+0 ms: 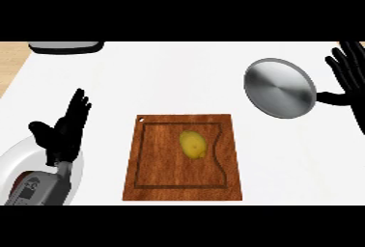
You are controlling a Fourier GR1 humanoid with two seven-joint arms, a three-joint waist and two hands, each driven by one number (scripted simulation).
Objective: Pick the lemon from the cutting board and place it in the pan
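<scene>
A: Two hands, where?
B: Both off the cutting board (157,169): left hand (64,128) to its left, over a white plate (18,159), fingers straight; right hand (353,72) well to its upper right, fingers spread wide.
A: And the lemon (193,144)?
B: On the board, near its middle — the pan (279,88) stands to the board's upper right.

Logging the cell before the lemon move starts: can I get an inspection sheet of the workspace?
Surface: white counter, plain.
Job's things: lemon lies on the cutting board; pan upper right, nothing in it.
Clutter: white plate lower left; dark object at the far edge, cannot tell what.
Hands: left hand open above the plate; right hand open beside the pan; neither holds anything.
Cables: nothing seen.
Surroundings: tan floor strip past the counter's left edge.
</scene>
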